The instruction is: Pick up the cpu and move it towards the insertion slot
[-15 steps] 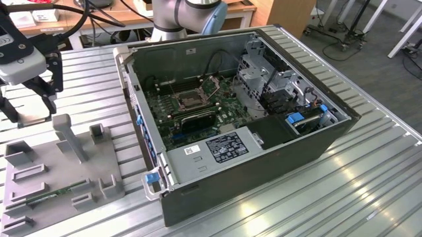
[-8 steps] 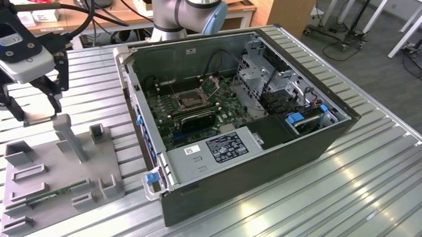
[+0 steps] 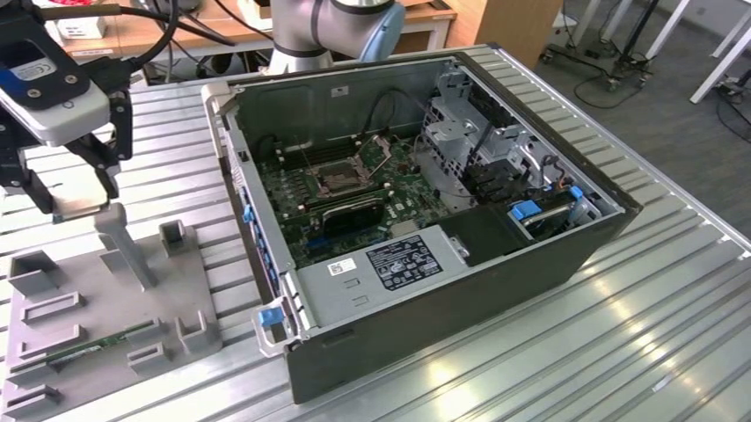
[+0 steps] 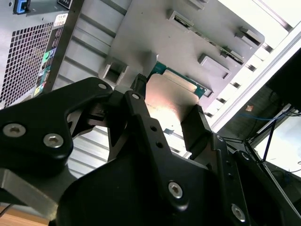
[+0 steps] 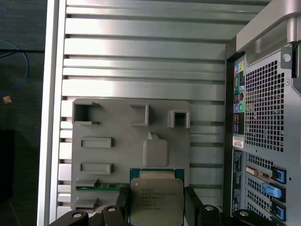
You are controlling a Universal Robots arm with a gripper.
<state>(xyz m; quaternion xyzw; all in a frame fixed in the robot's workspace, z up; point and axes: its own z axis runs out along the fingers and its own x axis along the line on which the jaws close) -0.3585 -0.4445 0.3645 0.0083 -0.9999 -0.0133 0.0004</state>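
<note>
Gripper: we find it at the exterior view's left, over the tray. Its black fingers are clamped on two opposite edges of the cpu, and both wrist views show that grip.
Cpu: we log it between the fingers, held flat with its silvery top up. Its thin green rim shows along the far edge in the second wrist view. It hangs above the tray, near the post and well apart from the slot.
Slot: we see a square socket with a silver frame and dark centre. It sits on the green board inside the case.
Case: we note a dark tower lying on its side with the panel off. It lies at the exterior view's right of the tray. Its perforated rear face shows in the first wrist view.
Tray: we count one grey fixture plate with raised holders, lying on the counter beside the case.
Post: we see a grey square-topped stand on the tray, its top bare, just beside the held cpu.
Memory stick: we note one narrow green strip lying in a tray holder.
Counter: we see ribbed metal slats under both case and tray.
Arm: we see a grey and blue joint behind the case.
</note>
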